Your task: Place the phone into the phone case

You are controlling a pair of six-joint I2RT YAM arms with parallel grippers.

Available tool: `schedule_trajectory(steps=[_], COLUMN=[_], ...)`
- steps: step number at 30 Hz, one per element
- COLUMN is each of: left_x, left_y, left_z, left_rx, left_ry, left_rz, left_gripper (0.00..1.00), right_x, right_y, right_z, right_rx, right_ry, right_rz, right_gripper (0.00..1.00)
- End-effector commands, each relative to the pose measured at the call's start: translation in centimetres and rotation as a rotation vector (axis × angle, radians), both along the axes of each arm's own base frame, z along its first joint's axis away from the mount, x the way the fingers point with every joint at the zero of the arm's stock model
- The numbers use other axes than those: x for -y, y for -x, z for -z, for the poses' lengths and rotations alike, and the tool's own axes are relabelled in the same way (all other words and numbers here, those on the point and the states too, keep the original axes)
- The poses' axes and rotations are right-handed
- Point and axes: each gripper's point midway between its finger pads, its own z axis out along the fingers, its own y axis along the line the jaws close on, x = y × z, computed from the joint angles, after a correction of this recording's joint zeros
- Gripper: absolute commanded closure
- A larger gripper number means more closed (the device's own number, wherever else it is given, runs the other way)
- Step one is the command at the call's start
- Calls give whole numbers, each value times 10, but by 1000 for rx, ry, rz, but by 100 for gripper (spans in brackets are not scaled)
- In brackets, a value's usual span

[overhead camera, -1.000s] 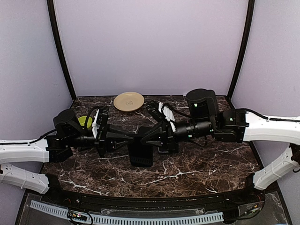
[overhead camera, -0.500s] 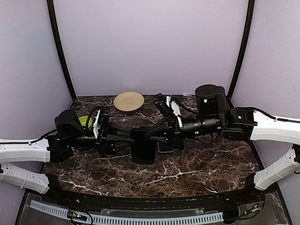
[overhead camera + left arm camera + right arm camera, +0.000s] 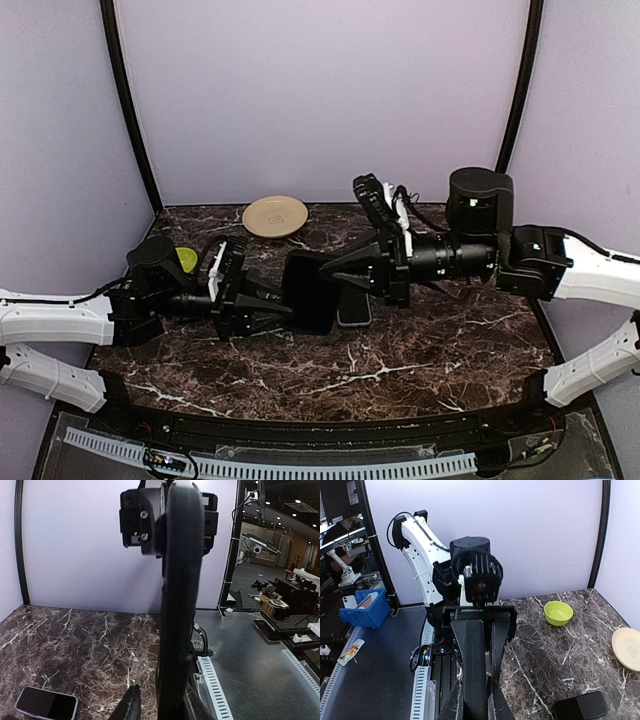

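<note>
phone case (image 3: 312, 292) clamped in right gripper (image 3: 338, 274); phone (image 3: 46, 703) lies on table (image 3: 420, 350)

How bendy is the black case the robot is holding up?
Probably a bit bendy but not floppy: the black case stands straight with its end pinched in the right tool. It is likely light, since a pinch at the end seems enough to keep it off the table. Its matte, rubbery-looking edge probably isn't very slippery.
</note>
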Motion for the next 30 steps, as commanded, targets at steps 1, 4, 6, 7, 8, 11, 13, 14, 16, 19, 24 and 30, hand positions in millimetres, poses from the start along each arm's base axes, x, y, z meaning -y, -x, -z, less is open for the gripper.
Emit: schedule_trajectory(steps=[1,4,6,7,8,11,13,14,16,19,24,30], left_x=[5,5,4,3,2,-1,-3,-6,-11,-17,-21,-20], left_y=[6,7,9,9,10,12,12,12,12,10,10,11], left_z=[-13,-15,-17,-18,-20,-24,-29,-36,-42,-46,-51,-51], left_rx=[-2,-4,-4,-7,-3,-9,-9,4,8,20,26,20], left_ry=[27,37,47,51,61,82,108,134,167,200,222,227], left_rz=[45,50,53,54,55,54,44,39,20,-18,-30,-18], left_gripper=[76,92,99,100,100,100,100,100,100,100,100,100], right_x=[12,9,6,5,5,4,3,3,1,-3,-14,-26], right_y=[1,-1,-4,-5,-7,-10,-12,-14,-15,-15,-11,-9], right_z=[-63,-58,-51,-48,-45,-38,-29,-25,-14,-1,12,18], right_rx=[79,65,53,47,43,28,15,8,-14,-53,-94,-113], right_ry=[-209,-193,-174,-164,-157,-143,-127,-118,-98,-83,-80,-70], right_rz=[18,22,34,39,45,60,71,78,83,69,23,-23], right_gripper=[100,100,100,100,100,86,67,61,57,55,60,89])
